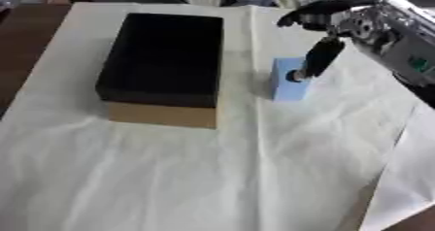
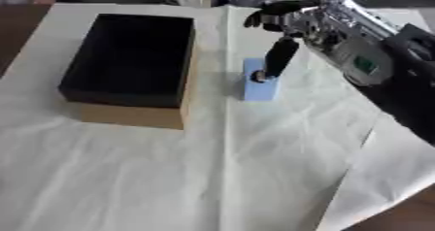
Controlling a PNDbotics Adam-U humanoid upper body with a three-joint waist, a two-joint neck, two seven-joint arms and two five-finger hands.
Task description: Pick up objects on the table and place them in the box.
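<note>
Block [image 1: 291, 82] of pale blue stands on the white cloth [image 1: 212, 176] right of centre in the frame, more than a block's width to the right of the box [image 1: 161, 60]. The box is black inside, open at the top, with a tan outer side showing at its near end, and it looks empty.

The right hand [image 2: 293, 24] comes in from the upper right. One dark finger [image 1: 321, 56] reaches down so its tip appears over the middle of the block, while the other fingers spread out to the left above, not curled round anything. So the hand is mostly open and has no hold on the block yet. The left hand does not show in either view.

The step in hand appears to be taking hold of the block. To do it well, the hand should drop lower so the thumb and fingers come to opposite faces of the block, rather than pressing from one side, which could tip it over or push it towards the box. Once pinched, a straight lift above the box rim and a short move left would set it inside.
</note>
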